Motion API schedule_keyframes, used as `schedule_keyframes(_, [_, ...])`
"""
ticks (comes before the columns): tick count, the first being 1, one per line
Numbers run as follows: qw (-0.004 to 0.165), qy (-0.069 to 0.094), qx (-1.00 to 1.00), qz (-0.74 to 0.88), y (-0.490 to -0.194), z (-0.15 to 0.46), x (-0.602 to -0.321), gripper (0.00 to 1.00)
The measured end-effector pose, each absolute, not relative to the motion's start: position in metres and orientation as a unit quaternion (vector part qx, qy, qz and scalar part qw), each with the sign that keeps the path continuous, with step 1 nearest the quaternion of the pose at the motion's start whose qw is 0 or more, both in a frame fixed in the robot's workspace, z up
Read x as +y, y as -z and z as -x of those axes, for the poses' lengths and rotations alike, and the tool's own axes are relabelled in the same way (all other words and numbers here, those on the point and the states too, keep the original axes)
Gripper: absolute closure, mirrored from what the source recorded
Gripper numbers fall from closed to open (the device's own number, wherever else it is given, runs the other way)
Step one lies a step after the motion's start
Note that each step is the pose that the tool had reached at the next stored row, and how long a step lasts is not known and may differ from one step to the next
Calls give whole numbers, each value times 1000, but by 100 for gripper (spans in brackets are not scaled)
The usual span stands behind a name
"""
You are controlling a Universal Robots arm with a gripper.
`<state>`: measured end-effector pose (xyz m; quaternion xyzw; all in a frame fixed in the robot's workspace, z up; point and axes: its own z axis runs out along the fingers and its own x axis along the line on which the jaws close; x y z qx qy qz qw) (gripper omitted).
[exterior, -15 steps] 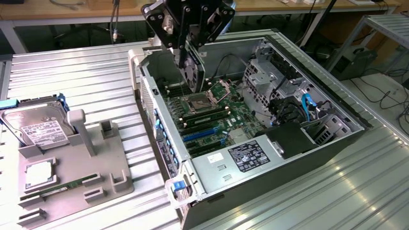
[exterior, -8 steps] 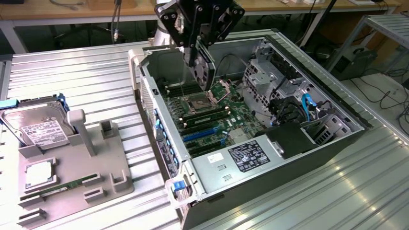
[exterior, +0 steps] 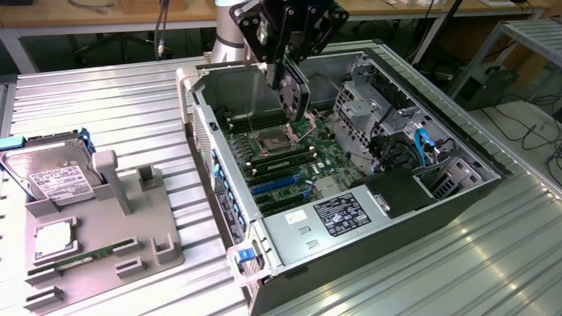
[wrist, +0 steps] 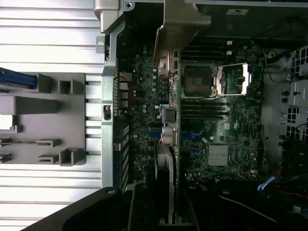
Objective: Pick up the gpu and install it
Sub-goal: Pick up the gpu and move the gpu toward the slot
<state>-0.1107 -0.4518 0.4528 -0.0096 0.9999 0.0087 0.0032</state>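
The gpu (exterior: 293, 99): thin flat black rectangular circuit card, pale silver metal bracket strip (wrist: 180, 29) along one edge. Pose: upright, standing on its long edge, seen edge-on from the wrist. State: clamped at its upper edge by the tool (exterior: 283, 78). Position: above the open grey computer case (exterior: 439, 197), over the far half of the green motherboard (exterior: 299, 164). No contact with the board.

Black tool (exterior: 283, 80), pale grey arm (exterior: 230, 45) (rounded joint)
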Motion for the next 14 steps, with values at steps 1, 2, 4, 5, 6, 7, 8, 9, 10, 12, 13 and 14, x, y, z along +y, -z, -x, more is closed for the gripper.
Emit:
schedule_keyframes(1, [3,-9,1000,10,-453,109,-452,73])
schedule_keyframes(2, [3,-9,1000,10,-453,106,-452,73])
schedule_keyframes(4, [3,-9,1000,10,-453,102,-452,73])
schedule_keyframes(5, [3,-9,1000,10,-453,100,-452,73])
schedule_keyframes(6, [3,-9,1000,10,-453,98,-452,73])
schedule_keyframes(7, [3,-9,1000,10,-453,96,-452,73])
schedule_keyframes(8, [3,-9,1000,10,-453,95,-452,73])
schedule_keyframes(9, [3,-9,1000,10,-453,93,-452,73])
schedule_keyframes(10, [3,-9,1000,10,-453,90,-452,73])
schedule_keyframes(12, [3,-9,1000,10,-453,86,-452,73])
schedule_keyframes(13, [3,-9,1000,10,-453,84,-452,73])
schedule_keyframes(14, [3,-9,1000,10,-453,82,-452,73])
